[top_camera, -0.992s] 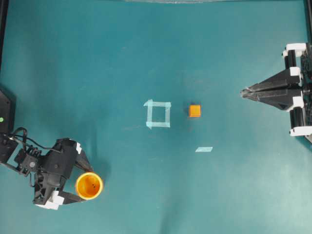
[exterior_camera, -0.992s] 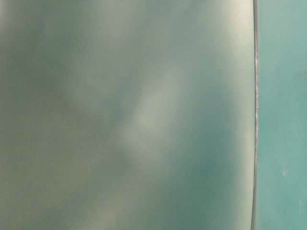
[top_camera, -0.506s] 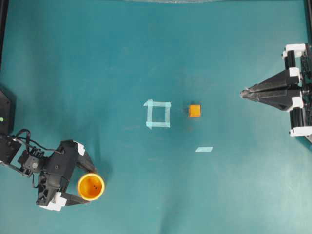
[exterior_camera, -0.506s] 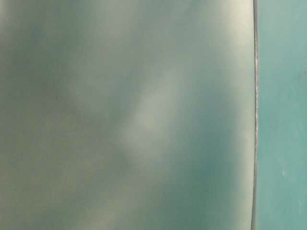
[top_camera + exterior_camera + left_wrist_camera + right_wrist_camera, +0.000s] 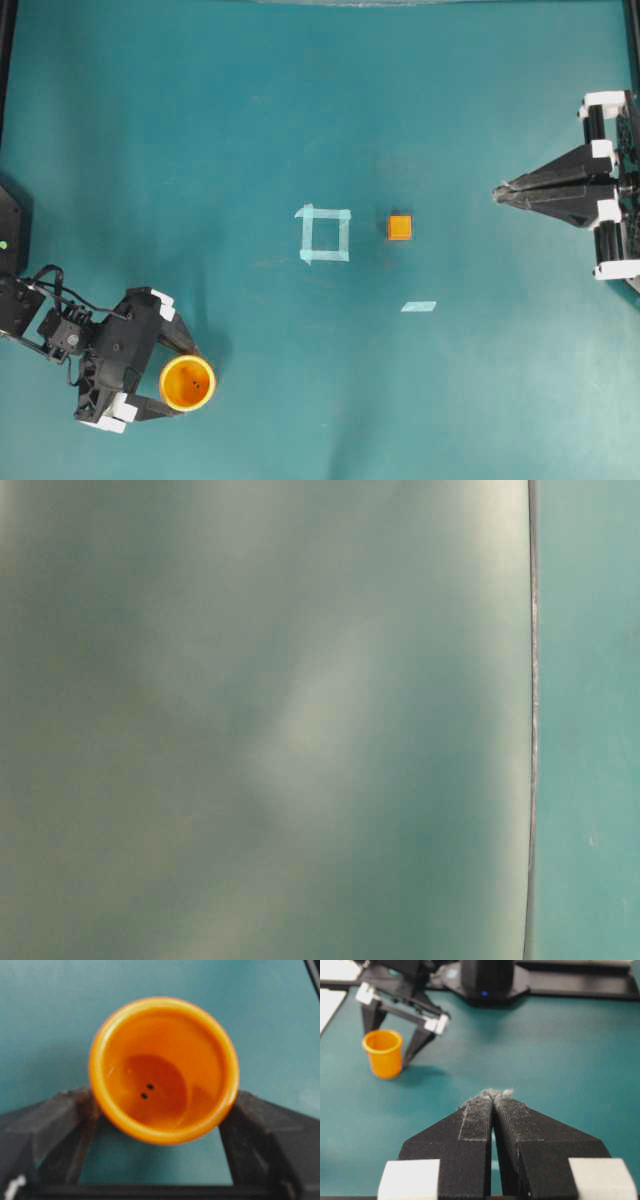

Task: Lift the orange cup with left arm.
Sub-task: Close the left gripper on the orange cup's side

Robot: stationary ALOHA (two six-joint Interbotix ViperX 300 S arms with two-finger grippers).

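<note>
Teal table [image 5: 200, 120], left jaws [image 5: 178, 382] clamped around orange cup [image 5: 187, 383], right jaws [image 5: 497, 191] closed, orange cube [image 5: 399, 227] well apart.

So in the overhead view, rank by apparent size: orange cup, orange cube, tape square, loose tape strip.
1. Orange cup, though being nearer the camera may enlarge it
2. Tape square, about alike in outline
3. Loose tape strip
4. Orange cube, close to the strip
</note>
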